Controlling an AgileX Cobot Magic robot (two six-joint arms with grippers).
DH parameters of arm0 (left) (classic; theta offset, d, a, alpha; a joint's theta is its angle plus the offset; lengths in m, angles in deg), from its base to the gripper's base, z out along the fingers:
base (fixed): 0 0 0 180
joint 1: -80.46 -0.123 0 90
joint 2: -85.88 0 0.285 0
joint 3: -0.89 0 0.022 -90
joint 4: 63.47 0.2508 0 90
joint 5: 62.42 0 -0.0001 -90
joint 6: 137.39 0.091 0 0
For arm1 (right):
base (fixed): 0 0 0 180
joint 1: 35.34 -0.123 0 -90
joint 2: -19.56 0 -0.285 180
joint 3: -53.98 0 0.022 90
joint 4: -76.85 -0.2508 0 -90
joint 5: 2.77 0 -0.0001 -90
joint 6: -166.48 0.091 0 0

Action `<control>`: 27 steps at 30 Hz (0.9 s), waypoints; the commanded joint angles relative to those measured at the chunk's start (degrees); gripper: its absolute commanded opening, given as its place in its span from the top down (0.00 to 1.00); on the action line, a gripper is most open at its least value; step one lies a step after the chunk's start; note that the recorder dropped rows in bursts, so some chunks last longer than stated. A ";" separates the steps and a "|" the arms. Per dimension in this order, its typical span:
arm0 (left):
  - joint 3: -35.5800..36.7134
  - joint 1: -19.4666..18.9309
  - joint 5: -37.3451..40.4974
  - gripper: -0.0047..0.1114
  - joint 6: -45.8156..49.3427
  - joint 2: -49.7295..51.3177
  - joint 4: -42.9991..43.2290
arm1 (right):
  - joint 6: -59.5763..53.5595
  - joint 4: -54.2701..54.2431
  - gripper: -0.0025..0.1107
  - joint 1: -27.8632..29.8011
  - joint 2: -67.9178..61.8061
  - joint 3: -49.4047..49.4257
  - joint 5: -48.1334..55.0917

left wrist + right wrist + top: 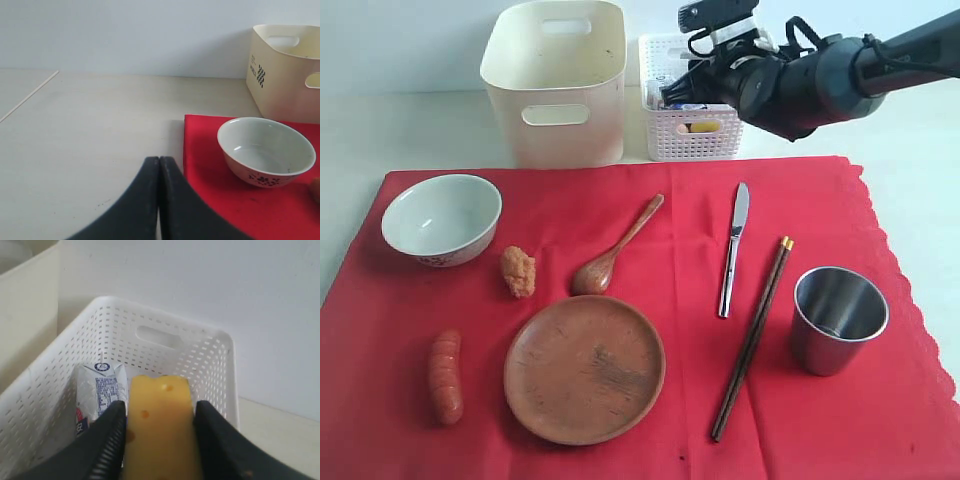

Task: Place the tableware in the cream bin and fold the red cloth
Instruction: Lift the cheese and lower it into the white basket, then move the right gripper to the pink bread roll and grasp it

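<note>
Jaws pressed together, the left claw (159, 165) hangs over bare worktop (100, 125) just off the large red cloth (680, 260)'s left edge. The white round bowl (266, 150) sits just ahead at the cloth's far-left corner, with the tall cream plastic bin (570, 145) behind. The right claw (160, 410) grips a yellow cheese block (159, 450) above the white lattice basket (210, 360), so the left arm is nearer

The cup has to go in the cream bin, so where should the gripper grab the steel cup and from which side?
Probably the rim of the steel cup, from above, straddling its wall: it stands upright, mouth open, and the chopsticks lie close beside it.
</note>
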 commanded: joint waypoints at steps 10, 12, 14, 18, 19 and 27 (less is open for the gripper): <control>0.04 0.31 -0.57 0.95 -0.47 -0.30 -0.21 | -0.05 -0.34 0.39 0.28 0.02 -0.79 -6.46; 0.04 0.31 -0.57 0.95 -0.47 -0.30 -0.21 | -0.05 -0.34 0.33 0.28 0.28 -0.79 -6.29; 0.04 0.31 -0.57 0.95 -0.47 -0.30 -0.21 | -1.43 -0.34 0.30 0.28 1.24 -0.79 -3.83; 0.04 0.31 -0.47 0.95 -0.47 -0.30 -0.21 | -3.02 -0.34 0.29 0.28 5.11 -0.79 5.89; 0.04 0.31 -0.47 0.95 -0.47 -0.30 -0.21 | -3.02 -0.34 0.29 0.28 6.50 -0.79 7.94; 0.04 0.31 -0.47 0.95 -0.47 -0.30 -0.21 | -3.30 1.66 0.45 0.28 17.67 -0.79 28.77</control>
